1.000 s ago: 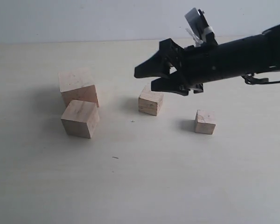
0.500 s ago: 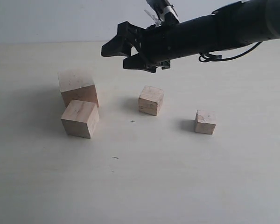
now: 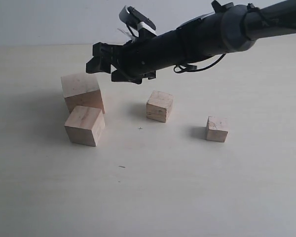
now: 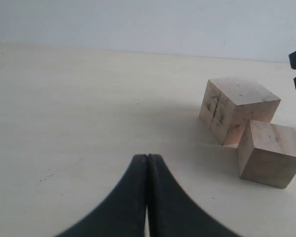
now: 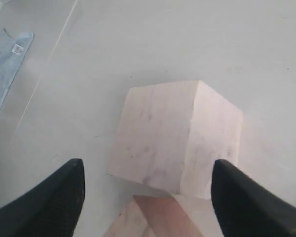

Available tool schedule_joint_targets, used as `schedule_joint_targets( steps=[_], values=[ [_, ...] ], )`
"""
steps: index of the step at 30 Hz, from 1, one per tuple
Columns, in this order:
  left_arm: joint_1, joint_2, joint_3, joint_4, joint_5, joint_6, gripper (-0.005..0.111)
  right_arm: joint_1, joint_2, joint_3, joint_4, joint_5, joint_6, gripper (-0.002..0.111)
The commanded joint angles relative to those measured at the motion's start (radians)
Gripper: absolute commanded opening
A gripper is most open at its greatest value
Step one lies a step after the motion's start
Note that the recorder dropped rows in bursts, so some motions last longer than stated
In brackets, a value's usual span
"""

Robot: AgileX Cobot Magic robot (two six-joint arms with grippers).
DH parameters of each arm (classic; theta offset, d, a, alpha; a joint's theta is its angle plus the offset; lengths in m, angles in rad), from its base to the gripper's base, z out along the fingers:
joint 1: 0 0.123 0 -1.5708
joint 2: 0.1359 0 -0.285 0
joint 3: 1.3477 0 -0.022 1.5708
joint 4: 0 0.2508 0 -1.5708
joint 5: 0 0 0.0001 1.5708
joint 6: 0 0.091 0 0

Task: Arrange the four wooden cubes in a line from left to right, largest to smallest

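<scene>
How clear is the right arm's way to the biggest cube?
Likely yes. The open right fingers hang over the biggest cube with nothing between. The second cube sits against it, but apparently not on a side the fingers would close on.

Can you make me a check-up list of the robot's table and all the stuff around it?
Surface: pale table, a few tiny dark specks.
Job's things: not lined up yet. Largest cube at left, second cube just in front of it, third cube in the middle, smallest cube at right.
Clutter: nothing seen.
Grippers: right end effector open, above the largest cube; left end effector shut, holding nothing.
Cables: black cable loops under the right arm.
Surroundings: pale wall; a blue-grey cloth farther off.
</scene>
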Motion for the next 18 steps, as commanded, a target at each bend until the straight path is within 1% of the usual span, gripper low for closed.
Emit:
schedule_joint_targets(
  steps=[1,7,18],
  values=[
    [-0.003,-0.006,-0.001,0.001,-0.002,-0.002,0.0,0.004,0.072,-0.072,-0.007,-0.004,0.038,0.068],
    [-0.003,-0.006,-0.001,0.001,-0.002,-0.002,0.0,0.023,0.154,-0.187,-0.011,0.019,0.064,0.068],
    [-0.003,-0.006,-0.001,0.001,-0.002,-0.002,0.0,0.04,0.269,-0.352,-0.011,-0.01,0.114,0.068]
  ],
)
